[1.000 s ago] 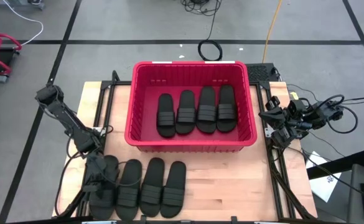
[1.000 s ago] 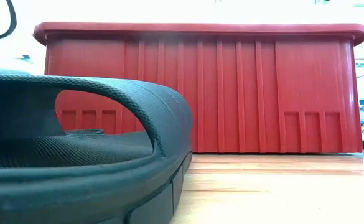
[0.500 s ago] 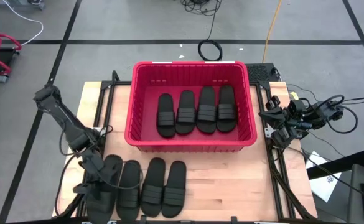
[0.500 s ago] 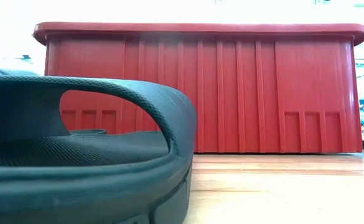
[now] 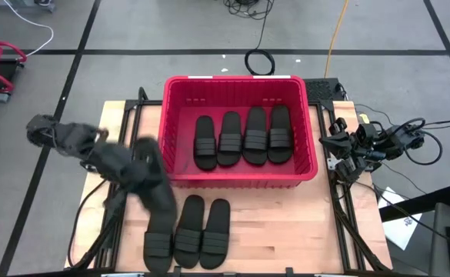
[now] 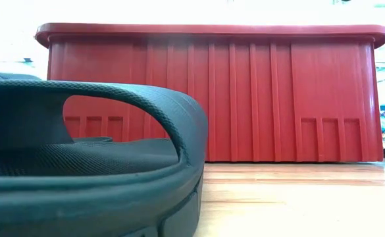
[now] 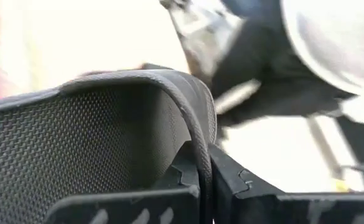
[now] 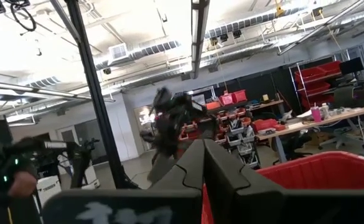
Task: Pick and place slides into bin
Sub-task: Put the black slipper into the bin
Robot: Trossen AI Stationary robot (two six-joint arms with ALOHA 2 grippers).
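Carrying one black rubber slide sandal (image 5: 149,178) clamped by its strap in the left gripper (image 5: 136,173) just outside the large red ribbed plastic bin's (image 5: 236,181) left wall, clearing that rim before releasing seemed wisest, while the closed, empty right gripper (image 5: 331,143) waited at the wooden table's (image 5: 286,231) right edge.

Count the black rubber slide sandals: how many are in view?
8. Four sandals lie side by side in the red plastic bin; three sit in a row on the wooden table; one is clamped in the left gripper.
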